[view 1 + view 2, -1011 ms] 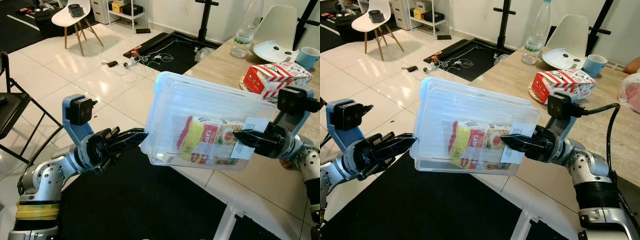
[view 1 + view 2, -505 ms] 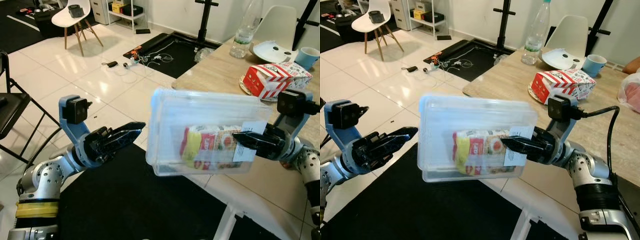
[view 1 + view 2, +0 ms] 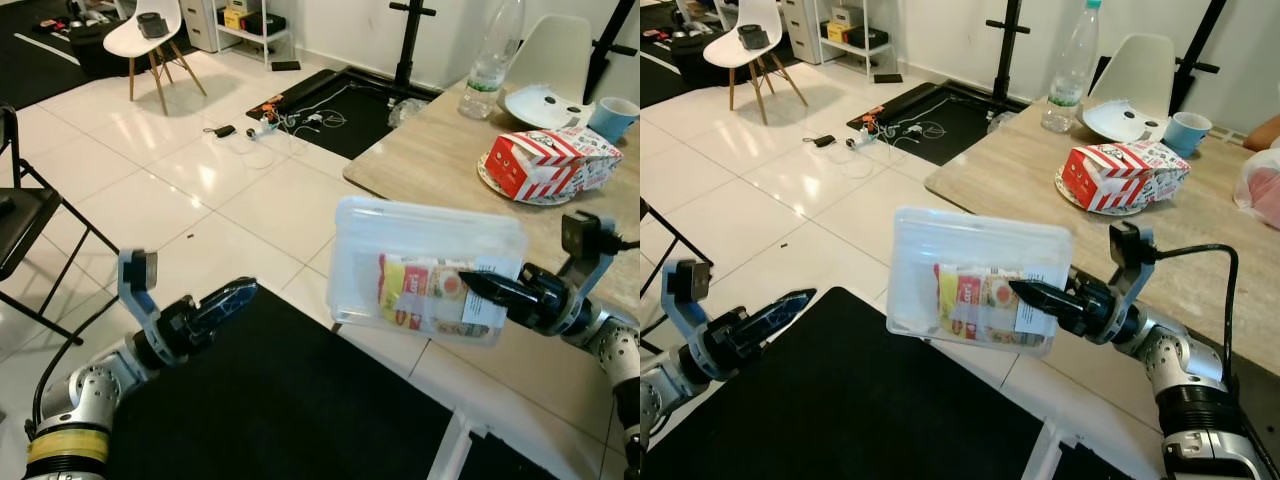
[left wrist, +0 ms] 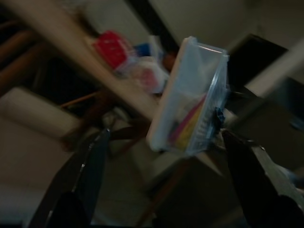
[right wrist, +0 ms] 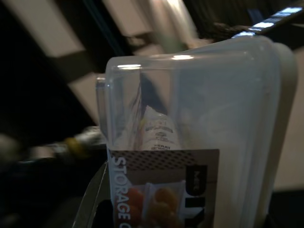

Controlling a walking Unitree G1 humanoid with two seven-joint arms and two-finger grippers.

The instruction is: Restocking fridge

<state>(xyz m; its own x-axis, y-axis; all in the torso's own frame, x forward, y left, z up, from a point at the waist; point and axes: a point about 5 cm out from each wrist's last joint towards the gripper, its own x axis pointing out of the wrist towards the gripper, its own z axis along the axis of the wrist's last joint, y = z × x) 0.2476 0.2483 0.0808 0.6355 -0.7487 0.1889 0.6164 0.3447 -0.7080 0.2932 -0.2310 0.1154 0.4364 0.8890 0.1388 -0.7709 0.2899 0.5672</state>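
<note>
A clear plastic storage container (image 3: 425, 270) with a red and yellow food packet (image 3: 415, 292) inside hangs in the air in front of the near edge of the wooden table (image 3: 430, 150). My right gripper (image 3: 478, 286) is shut on its right end, by the paper label. My left gripper (image 3: 228, 297) is low on the left, well apart from the container, above the black mat (image 3: 270, 400). In the left wrist view its open fingers (image 4: 92, 161) frame the container (image 4: 190, 95) from a distance. The right wrist view looks along the container's (image 5: 190, 118) labelled wall.
On the table stand a red and white food box (image 3: 545, 160), a water bottle (image 3: 490, 55), a white plate (image 3: 545, 100) and a blue cup (image 3: 612, 115). A black folding chair (image 3: 20, 210) is at my left. Cables (image 3: 270, 120) lie on the tiled floor beyond.
My left gripper has let go of the container and drawn back down to the left. The container, now carried by the right gripper alone, has swung to the right and sits smaller in view.
</note>
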